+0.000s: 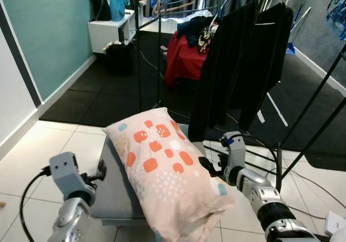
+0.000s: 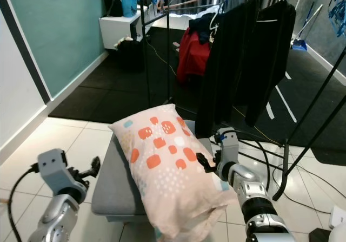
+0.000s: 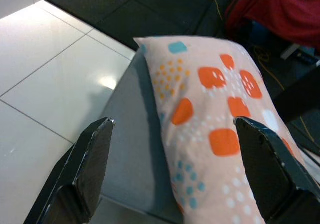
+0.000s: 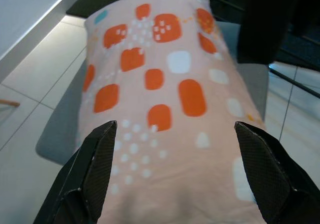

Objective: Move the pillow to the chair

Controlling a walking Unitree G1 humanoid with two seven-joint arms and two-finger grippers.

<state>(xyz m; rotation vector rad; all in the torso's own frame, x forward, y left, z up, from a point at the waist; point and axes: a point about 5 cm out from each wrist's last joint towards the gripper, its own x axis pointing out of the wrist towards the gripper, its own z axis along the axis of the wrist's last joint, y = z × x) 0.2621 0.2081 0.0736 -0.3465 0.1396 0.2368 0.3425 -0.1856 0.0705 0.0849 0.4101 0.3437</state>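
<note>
1. Pillow (image 1: 165, 174) lies on grey chair (image 1: 116, 193), long axis running away from robot, near end overhanging.
2. Right gripper (image 1: 207, 166) hovers by its right flank, fingers wide, nearer.
3. Left gripper (image 1: 101, 172) beside chair's left edge, fingers wide.

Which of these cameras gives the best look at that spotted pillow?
The left eye view: it shows the pillow nearly whole, lying on the grey seat between both grippers. The right eye view shows much the same. The wrist views each show only part of its patterned surface, close up.
</note>
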